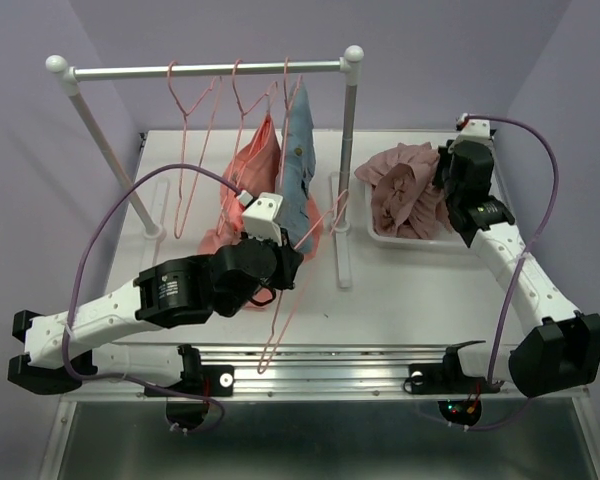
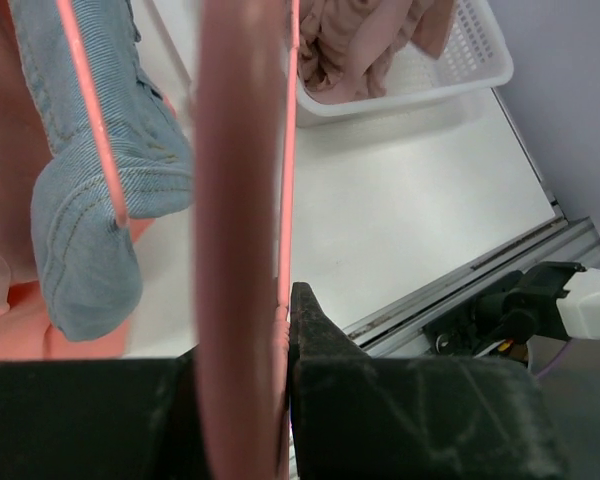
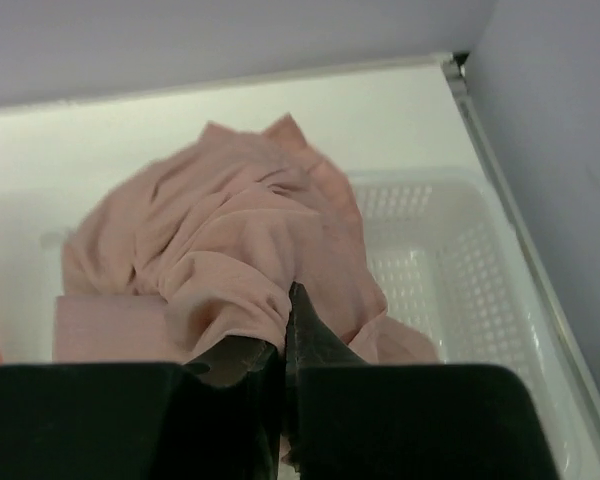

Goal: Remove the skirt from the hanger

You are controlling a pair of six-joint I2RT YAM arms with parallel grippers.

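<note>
Skirt [image 1: 250, 170] hangs under the rail [image 1: 210, 70] toward the back edge, left of centre, touching the grey-blue garment [image 1: 298, 150]. I read the left gripper [image 2: 285, 305] as pinched on a pink hanger [image 1: 280, 330] slanting toward the front edge. The right gripper [image 3: 285, 300], over the basket [image 3: 460, 250] at the back-right corner, is pressed together on the mauve garment [image 3: 230, 230].

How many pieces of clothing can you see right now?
3. The salmon skirt hangs under the rail. The grey-blue garment hangs just right of it. The mauve-pink garment lies in the white basket, at the right claw. More could be buried in the basket.
</note>
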